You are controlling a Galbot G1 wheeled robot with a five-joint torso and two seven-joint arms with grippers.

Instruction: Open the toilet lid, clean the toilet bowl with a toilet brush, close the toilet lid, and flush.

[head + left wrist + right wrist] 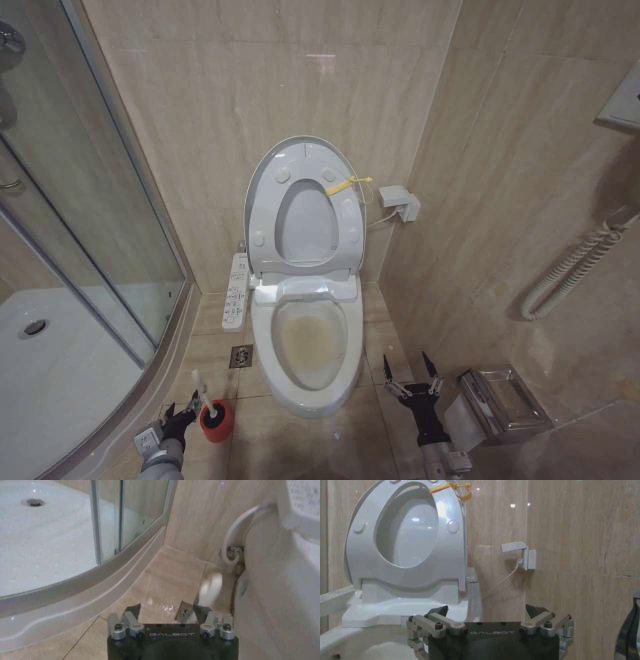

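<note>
Nearest the robot in the head view, the left claw (183, 417) sits low over the tiled floor (300, 440), its fingers half open at the thin white handle of the toilet brush (203, 394), which stands tilted in its round red holder (216, 421) just left of the toilet's front. In the left wrist view the word GALBOT is readable on the claw body, and the white handle passes between the fingers (186, 612) as a blurred shape.

On the other side of the toilet, the right claw (413, 378) hovers above the floor with its fingers spread open and nothing between them; its body also reads GALBOT in the right wrist view. Just beside it to the right is a shiny metal toilet-paper holder on the wall.

Between the two arms, the toilet bowl (307, 345) lies open, with brownish-yellow staining inside. Free floor runs along both of its flanks, narrower on the right where the wall closes in.

Farther back, the seat and the toilet lid (303, 205) stand upright against the wall, a yellow loop (352, 184) at the lid's edge. A white control panel (236, 291) hangs on the toilet's left side; its markings are too small to read. A small white wall fitting (399, 202) sits right of the lid.
</note>
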